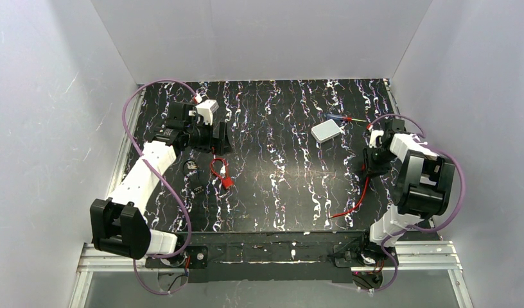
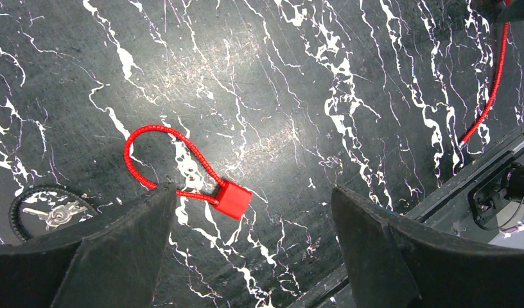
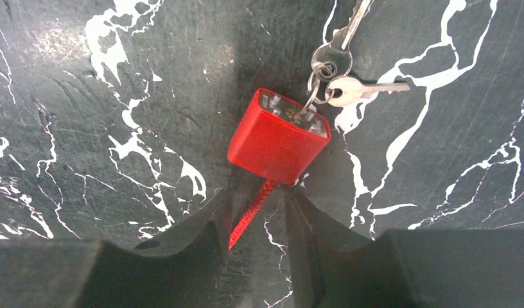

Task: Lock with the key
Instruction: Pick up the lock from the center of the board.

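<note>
A black, white-veined worktop point(image 1: 279, 192). Near its right edge lies a red lock body point(image 3: 279, 138) with keys point(image 3: 356, 90) on a ring at its keyhole end. The right gripper point(image 3: 258, 196) is over the lock's red cable point(image 3: 250, 215), with a finger close on either side; whether they pinch it cannot be told. Towards the left edge, the left gripper point(image 2: 252, 191) hangs with fingers wide apart, holding nothing, above a second red lock point(image 2: 234, 200) whose cable forms a closed loop.
</note>
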Available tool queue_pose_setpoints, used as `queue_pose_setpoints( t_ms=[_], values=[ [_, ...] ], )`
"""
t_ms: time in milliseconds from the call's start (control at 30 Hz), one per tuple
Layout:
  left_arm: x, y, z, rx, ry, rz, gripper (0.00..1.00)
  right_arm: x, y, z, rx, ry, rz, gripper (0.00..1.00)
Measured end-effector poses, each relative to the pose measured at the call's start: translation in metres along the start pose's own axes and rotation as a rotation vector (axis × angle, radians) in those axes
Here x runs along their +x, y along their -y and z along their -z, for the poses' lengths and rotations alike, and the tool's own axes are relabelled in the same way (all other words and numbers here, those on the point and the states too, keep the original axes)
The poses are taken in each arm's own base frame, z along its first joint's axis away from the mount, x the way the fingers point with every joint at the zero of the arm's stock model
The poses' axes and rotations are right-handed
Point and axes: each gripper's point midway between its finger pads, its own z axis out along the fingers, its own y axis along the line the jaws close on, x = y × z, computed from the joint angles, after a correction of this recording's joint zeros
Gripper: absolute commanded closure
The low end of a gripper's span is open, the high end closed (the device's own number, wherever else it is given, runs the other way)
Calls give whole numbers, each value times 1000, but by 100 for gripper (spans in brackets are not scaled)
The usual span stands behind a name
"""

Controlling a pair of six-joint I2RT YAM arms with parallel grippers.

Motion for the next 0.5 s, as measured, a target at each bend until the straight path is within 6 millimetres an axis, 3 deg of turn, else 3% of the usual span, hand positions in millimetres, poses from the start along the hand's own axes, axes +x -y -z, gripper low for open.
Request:
queue_pose_setpoints(
  t_ms=[100,367,500],
  values=[
    [0,0,0,0,0,0,9,-2,-2,-2,4,0,6,98],
    [2,3,0,21,-6,-13,2,-8,-14,4,-56,-3,-16,99],
    [5,9,5,55,-14,-48,2,-29,-27,33,-111,69,-15,99]
  ],
)
